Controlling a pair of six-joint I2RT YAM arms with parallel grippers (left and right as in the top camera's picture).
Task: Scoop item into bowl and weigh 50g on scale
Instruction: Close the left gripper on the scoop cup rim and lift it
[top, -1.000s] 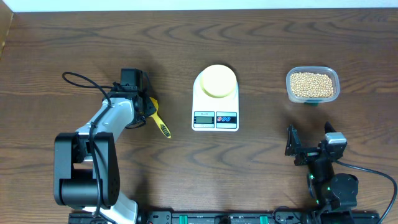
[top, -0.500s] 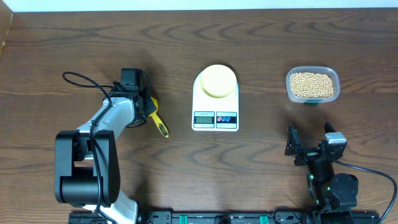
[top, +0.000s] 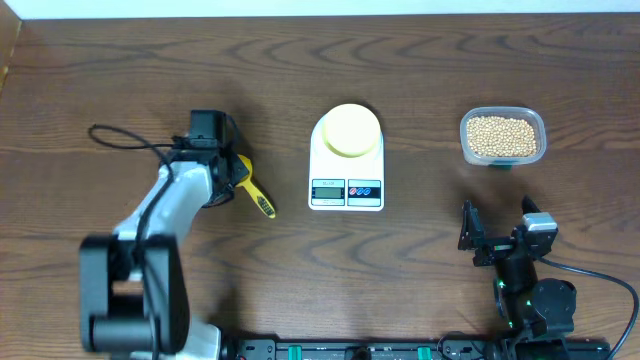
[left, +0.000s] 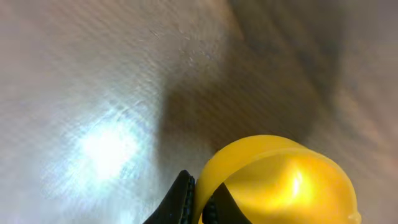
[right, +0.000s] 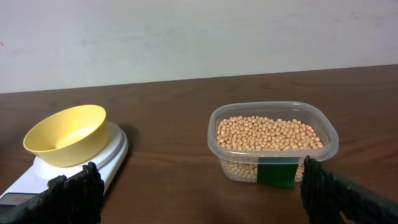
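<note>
The fingers (left: 181, 198) of the left gripper (top: 232, 172) are squeezed tight on the yellow scoop (top: 256, 196). Its handle sticks out past them, toward the scale (top: 325, 168). The bowl (top: 350, 129) sits on top of the scale, off to the side of those fingers, with bare table (top: 120, 80) between.

The right gripper (top: 497, 228) has its fingers spread wide and holds nothing. Ahead of them stands the clear tub (right: 323, 146) full of beans (right: 267, 134), with nothing in the way.

The left wrist view shows only the scoop's round cup, very close, right at the fingertips. The right wrist view shows the bowl's sloping side, which the top view does not.
</note>
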